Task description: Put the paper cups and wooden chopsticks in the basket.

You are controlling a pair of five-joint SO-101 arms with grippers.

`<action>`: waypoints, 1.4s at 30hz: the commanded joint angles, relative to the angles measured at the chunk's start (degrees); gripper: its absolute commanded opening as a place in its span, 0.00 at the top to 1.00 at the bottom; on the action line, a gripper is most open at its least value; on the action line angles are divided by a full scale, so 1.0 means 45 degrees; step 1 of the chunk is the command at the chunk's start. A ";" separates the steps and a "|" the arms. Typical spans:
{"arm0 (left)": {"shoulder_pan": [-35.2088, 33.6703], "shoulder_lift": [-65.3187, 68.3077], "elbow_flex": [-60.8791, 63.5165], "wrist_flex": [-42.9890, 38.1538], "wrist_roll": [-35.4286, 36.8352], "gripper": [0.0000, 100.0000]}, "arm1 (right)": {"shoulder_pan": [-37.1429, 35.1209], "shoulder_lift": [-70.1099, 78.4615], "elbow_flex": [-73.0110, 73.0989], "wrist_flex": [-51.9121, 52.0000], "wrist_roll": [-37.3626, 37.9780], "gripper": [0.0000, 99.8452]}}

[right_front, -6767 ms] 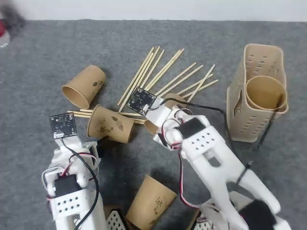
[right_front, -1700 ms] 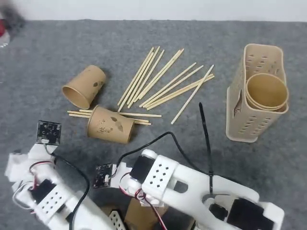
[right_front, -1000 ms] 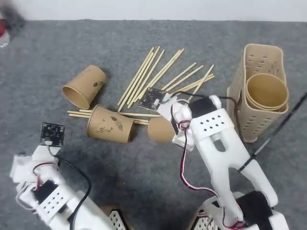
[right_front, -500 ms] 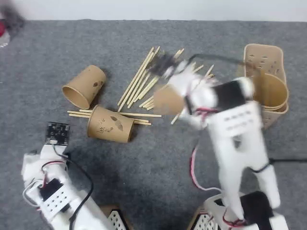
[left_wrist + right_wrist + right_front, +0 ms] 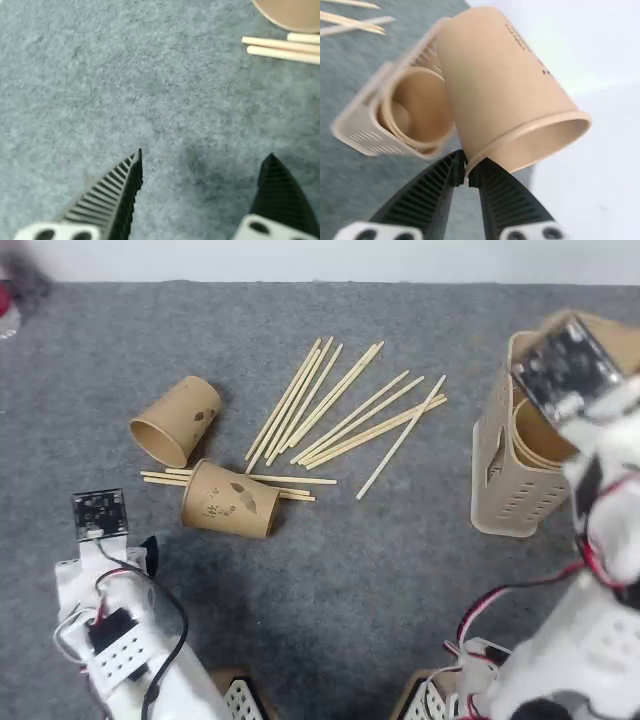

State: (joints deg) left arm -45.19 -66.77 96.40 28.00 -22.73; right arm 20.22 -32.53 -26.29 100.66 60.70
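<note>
Grey carpet (image 5: 380,570), cup (image 5: 505,95) pinched above basket (image 5: 370,137)

One paper cup (image 5: 175,420) and a second cup (image 5: 230,500) lie sideways at 9 o'clock, wooden chopsticks (image 5: 340,410) fanned toward 12. At 3 o'clock the upright basket (image 5: 505,485) holds a nested cup (image 5: 538,438); a tilted cup (image 5: 505,95) hangs above it.

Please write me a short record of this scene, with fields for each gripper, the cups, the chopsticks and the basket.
left gripper: open, holding nothing, over the carpet
right gripper: shut on the rim of a paper cup, which is tilted near the basket's top
basket: upright, with nested cups inside
loose cups: two, lying on their sides on the carpet
chopsticks: scattered on the carpet
</note>
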 commanded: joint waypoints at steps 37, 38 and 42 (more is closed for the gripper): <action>0.0547 -0.0020 -0.0869 0.1172 0.1270 0.65 | -0.0029 -0.0557 0.3302 0.0381 0.9377 0.92; 0.0547 -0.0020 -0.0869 0.1172 0.1270 0.65 | -0.0205 -0.0557 0.3302 0.0205 0.8694 0.87; 0.0547 -0.0020 -0.0869 0.1172 0.1270 0.65 | -0.0713 -0.0537 0.3321 -0.0615 0.5587 0.70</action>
State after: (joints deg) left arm -42.81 -66.77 94.99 33.01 -17.54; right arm 19.08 -35.52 -11.43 100.04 94.73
